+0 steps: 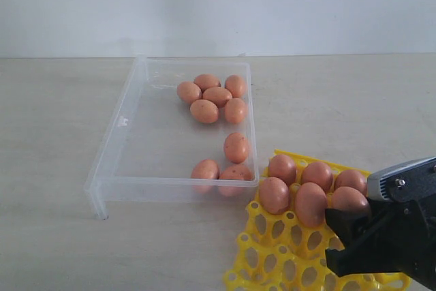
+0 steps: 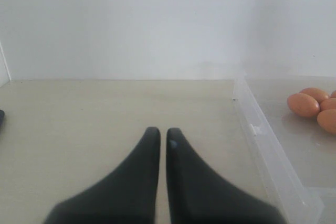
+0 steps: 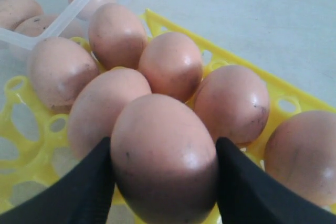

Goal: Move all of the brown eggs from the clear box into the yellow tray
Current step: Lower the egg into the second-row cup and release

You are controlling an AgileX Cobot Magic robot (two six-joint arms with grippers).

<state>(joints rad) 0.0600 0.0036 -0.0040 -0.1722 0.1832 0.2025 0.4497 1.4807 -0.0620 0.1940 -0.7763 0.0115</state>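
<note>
Brown eggs (image 1: pixel 310 204) occupy two locations: the yellow tray (image 1: pixel 272 250), nearest the exterior camera, and the clear box (image 1: pixel 112 155) beyond it.

1. Right gripper (image 3: pixel 164 148): positioned over the far right part of the tray. Its jaws stand wide apart, with one black finger (image 3: pixel 89 187) pressed against each side of the held egg (image 3: pixel 163 129). Whether this egg rests in a cup or hangs just above one cannot be told.
2. Tray: the exterior view shows six eggs, the held one included, in two rows of three along the far edge, each touching its neighbours. Open yellow lattice shows in front of them. The tray's far left corner lies just beside the box's near right corner.
3. Left gripper (image 2: pixel 163 132): hangs over bare bench (image 1: pixel 54 100) close to a long wall of the box. Its jaws are closed to a thin slit and grip nothing.
4. Box: nine eggs lie along the right side. Two touch at the near wall, one lies alone behind them, and six cluster toward the far right corner.
5. A plain pale wall (image 1: pixel 218 5) stands behind the bench.
</note>
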